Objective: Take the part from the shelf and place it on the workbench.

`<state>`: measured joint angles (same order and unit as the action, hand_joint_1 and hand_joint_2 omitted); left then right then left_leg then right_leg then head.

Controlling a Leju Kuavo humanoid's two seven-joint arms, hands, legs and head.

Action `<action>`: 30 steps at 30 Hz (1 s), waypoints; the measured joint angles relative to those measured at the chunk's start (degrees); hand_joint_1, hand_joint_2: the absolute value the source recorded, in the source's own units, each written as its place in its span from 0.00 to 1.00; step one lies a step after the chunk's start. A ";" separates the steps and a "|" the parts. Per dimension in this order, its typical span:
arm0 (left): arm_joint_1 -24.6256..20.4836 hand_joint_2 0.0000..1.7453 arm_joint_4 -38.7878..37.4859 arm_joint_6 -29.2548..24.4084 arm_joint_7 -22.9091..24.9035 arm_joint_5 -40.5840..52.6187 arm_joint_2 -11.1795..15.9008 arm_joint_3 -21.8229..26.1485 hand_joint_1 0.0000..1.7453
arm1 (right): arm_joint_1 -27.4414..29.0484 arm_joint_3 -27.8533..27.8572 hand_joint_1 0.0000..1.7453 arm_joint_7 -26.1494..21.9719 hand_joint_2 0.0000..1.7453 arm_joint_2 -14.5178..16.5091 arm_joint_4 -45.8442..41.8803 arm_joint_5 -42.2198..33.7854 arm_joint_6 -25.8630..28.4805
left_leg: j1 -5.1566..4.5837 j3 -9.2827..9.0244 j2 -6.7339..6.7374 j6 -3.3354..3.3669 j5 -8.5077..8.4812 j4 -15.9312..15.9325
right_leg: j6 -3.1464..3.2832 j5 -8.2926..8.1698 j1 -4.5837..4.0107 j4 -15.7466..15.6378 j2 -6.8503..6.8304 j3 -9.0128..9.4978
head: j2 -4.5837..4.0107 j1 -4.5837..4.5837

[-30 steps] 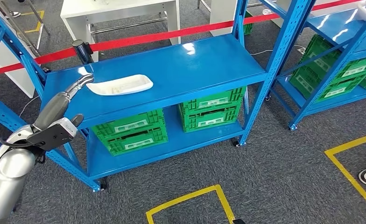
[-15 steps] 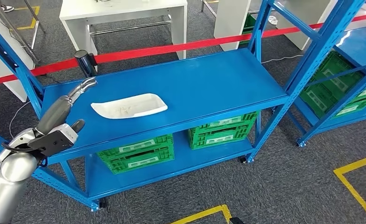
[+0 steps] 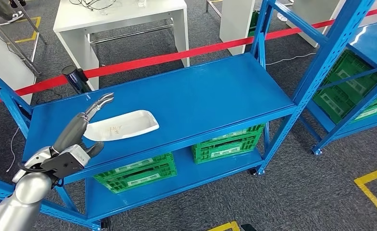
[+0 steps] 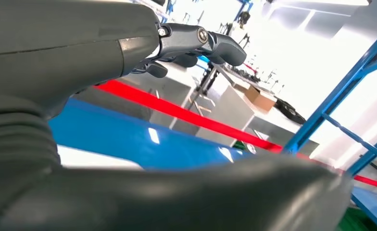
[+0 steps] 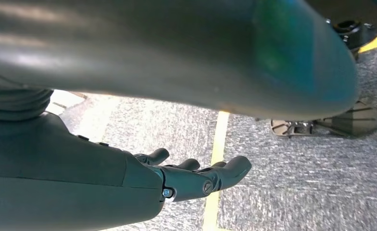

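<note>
A blue shelf (image 3: pixel 210 91) fills the middle of the head frame, with a white part (image 3: pixel 121 125) lying flat on its top board at centre left. On its lower board sit two stacks of green crates (image 3: pixel 227 143), side by side. The shelf stands on grey carpet (image 3: pixel 297 192)

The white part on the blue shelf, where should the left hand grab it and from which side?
Probably by the raised rim at the end of the white part nearest the left hand. It lies flat and shallow on the blue shelf, long axis along the shelf, so coming from that end over the rim suits it.
</note>
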<state>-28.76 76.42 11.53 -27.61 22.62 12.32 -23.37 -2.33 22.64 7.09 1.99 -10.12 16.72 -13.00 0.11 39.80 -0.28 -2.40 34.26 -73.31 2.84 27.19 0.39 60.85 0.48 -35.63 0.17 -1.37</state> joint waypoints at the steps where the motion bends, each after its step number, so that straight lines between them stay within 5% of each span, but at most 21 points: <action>1: 0.31 0.00 0.11 -0.11 0.15 -0.15 -0.55 -0.08 0.00 | 0.00 0.00 0.00 0.14 0.00 0.00 0.00 0.08 0.00 | -0.15 -0.61 -0.01 0.46 -2.06 2.41 | 0.04 0.26 -0.22 -0.02 0.04 0.37 | 0.00 0.00; 3: 0.65 0.00 0.25 -0.44 0.35 -0.49 -1.71 -0.21 0.00 | 0.01 0.00 0.00 0.25 0.00 0.19 0.01 0.20 0.01 | -0.76 -3.06 0.05 1.99 -6.26 9.43 | 0.08 0.66 -0.48 -0.17 0.07 1.02 | 0.00 0.09; 5: 0.79 0.00 0.28 -0.73 0.45 -0.76 -2.78 -0.33 0.00 | -0.10 0.00 0.00 0.28 0.00 0.40 0.01 0.24 0.04 | -1.41 -4.56 0.13 3.26 -7.34 13.60 | -0.28 0.77 -0.26 -0.42 0.07 1.11 | 0.00 0.19; 10: 1.10 0.00 0.28 -0.84 0.49 -0.91 -4.36 -0.45 0.00 | -0.20 0.00 0.00 0.29 0.00 0.45 0.00 0.26 0.02 | -1.41 -5.50 0.03 1.35 -8.29 14.85 | -0.61 0.88 -0.17 -0.76 -0.01 1.45 | 0.00 0.29; 19: 1.21 0.00 -0.13 -0.88 0.54 -0.66 -6.15 -0.86 0.00 | -0.34 0.00 0.00 0.28 0.00 0.28 0.00 0.59 0.04 | -1.40 -5.82 0.02 2.13 -8.08 14.84 | -1.48 0.74 -0.18 -1.70 -0.01 2.31 | 0.00 0.28; 30: -1.25 0.00 -4.00 -1.94 1.85 -1.08 -9.23 -3.63 0.00 | -0.31 0.08 0.00 -0.65 0.00 0.26 0.00 0.12 0.02 | -1.41 -5.83 0.05 2.45 -8.11 14.83 | -1.77 0.55 -0.08 -1.83 0.00 2.36 | 0.00 0.28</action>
<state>-30.00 72.42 9.59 -25.76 21.54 3.08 -27.00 -2.63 22.73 6.45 2.25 -10.12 16.84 -12.98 -1.30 33.98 -0.22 0.05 26.15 -58.49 1.06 27.74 0.32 59.02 0.48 -33.27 0.17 -1.09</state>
